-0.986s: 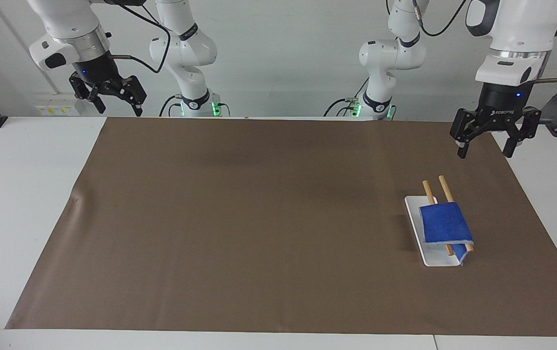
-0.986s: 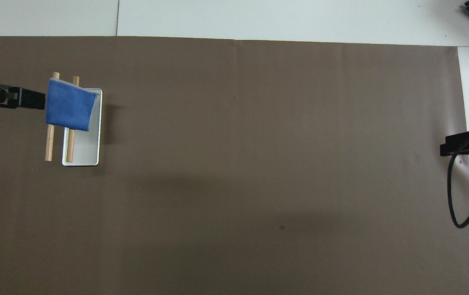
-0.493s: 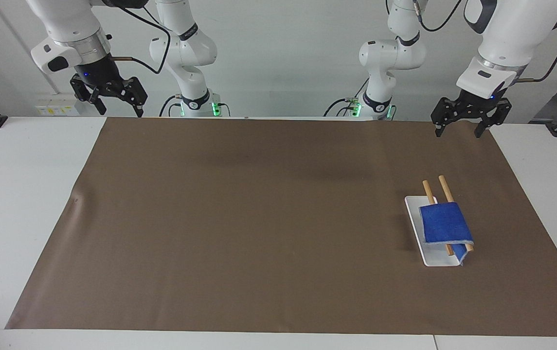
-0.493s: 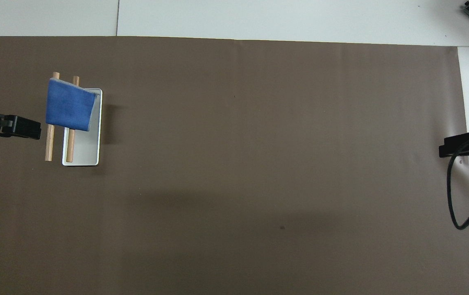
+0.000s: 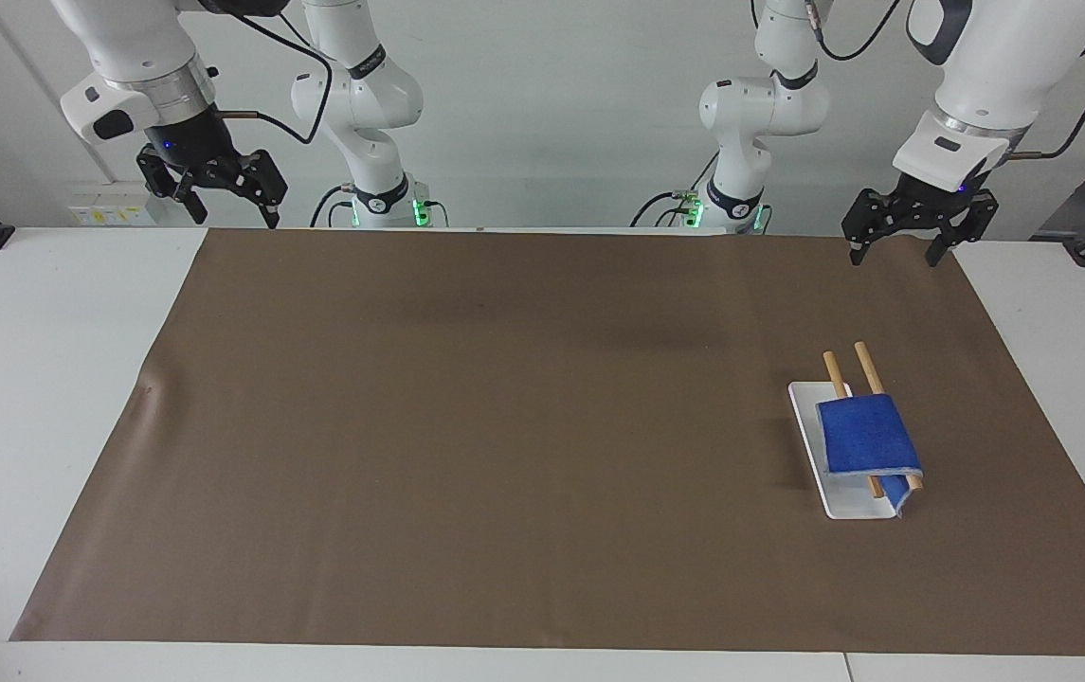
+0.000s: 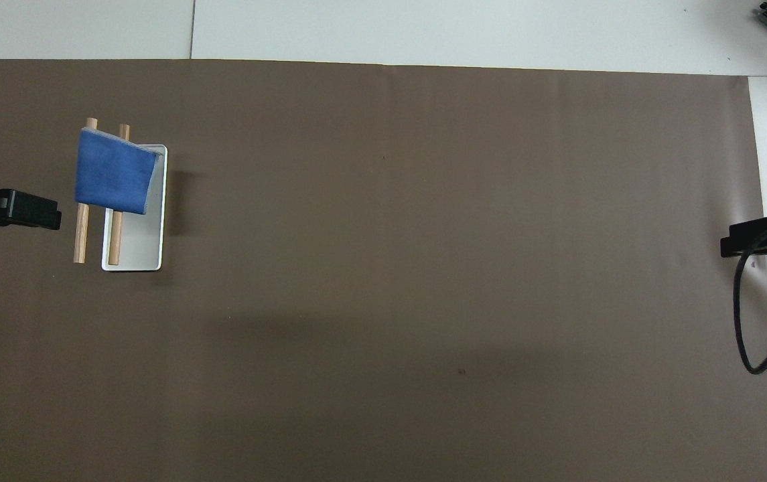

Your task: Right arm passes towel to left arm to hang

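On the rack [image 5: 869, 371], the towel's [image 5: 866, 435] hanging flap shows only facing.

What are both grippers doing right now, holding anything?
Left gripper: jaws open, empty, raised over the mat's edge by the robots; towel hangs on the rack.
Right gripper: jaws open, empty, waiting.

White bench [image 5: 40, 379] with a big brown mat [image 5: 504, 426] covering most of it; small white tray [image 5: 812, 445] toward the left arm's end.
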You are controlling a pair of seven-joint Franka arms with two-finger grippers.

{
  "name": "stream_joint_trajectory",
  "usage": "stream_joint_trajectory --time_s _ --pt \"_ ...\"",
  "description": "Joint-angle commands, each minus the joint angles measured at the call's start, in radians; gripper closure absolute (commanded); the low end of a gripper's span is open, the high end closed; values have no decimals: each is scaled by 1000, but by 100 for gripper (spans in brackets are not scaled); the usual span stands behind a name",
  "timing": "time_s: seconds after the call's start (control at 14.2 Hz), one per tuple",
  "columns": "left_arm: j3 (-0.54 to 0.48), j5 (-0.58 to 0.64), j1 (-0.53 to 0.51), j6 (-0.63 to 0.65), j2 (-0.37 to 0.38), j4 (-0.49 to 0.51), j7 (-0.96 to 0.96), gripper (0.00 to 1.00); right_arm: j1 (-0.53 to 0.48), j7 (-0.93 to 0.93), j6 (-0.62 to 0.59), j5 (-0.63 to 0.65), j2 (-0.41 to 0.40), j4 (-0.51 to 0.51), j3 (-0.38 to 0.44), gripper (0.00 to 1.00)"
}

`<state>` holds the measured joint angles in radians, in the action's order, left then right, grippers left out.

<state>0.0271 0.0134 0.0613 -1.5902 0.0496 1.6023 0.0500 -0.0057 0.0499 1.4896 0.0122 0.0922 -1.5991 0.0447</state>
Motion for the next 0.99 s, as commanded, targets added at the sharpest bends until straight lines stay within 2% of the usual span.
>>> stream_joint_trajectory --time_s 0.0,0.92 --pt "5 -15 -8 21 15 4 53 0 -19 19 0 -20 21 -25 -5 0" --pt "5 -29 -11 44 16 2 51 0 -17 13 -2 -18 29 -39 -5 0"
